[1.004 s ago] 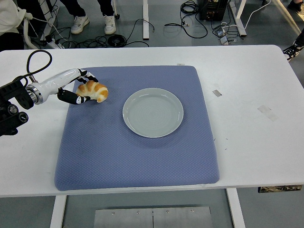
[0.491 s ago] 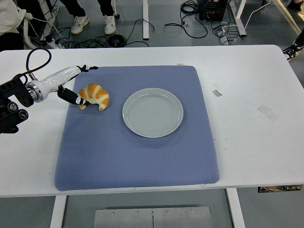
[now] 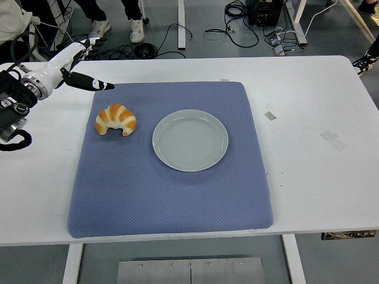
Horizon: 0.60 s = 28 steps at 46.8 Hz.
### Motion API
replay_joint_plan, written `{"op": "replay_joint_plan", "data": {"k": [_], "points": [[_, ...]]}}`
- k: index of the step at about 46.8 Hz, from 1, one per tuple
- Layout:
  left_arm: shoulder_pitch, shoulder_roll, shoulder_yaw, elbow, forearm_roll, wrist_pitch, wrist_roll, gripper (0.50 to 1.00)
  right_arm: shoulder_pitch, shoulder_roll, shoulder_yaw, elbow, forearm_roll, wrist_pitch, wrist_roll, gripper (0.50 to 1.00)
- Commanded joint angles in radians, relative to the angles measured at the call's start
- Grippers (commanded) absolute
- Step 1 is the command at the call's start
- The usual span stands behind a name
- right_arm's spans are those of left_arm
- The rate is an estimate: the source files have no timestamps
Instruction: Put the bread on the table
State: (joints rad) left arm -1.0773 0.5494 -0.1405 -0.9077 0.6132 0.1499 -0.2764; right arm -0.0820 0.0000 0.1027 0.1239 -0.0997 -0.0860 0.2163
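A golden croissant-shaped bread (image 3: 116,119) lies on the blue mat (image 3: 172,189), near the mat's far left corner and left of the plate. My left hand (image 3: 83,65) hovers up and to the left of the bread, clear of it, fingers spread and holding nothing. A black thumb tip points toward the mat's far left corner. The right arm does not show.
An empty pale grey plate (image 3: 190,139) sits in the middle of the mat. The white table (image 3: 320,118) carries small tape marks at the right. People's feet and cables lie on the floor beyond the far edge.
My left hand let go of the bread, which now rests on the mat. The hand then rose and drew back to the far left.
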Motion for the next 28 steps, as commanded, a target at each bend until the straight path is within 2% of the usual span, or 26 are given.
{"op": "replay_joint_plan", "data": {"k": [1,12,28], "points": [[0.003,-0.019,0.001,0.001,-0.056,0.0,-0.001,0.981,0.001,0.0,0.0,0.0,0.0,0.0,0.0,1.0],[0.048,-0.086,-0.088,0.056,-0.274,0.005,-0.012,0.981,0.001,0.0,0.0,0.0,0.0,0.002,0.0,1.0],[0.074,-0.166,-0.248,0.157,-0.302,-0.004,0.003,0.983,-0.001,0.0,0.0,0.0,0.0,0.0,0.0,1.0]]}}
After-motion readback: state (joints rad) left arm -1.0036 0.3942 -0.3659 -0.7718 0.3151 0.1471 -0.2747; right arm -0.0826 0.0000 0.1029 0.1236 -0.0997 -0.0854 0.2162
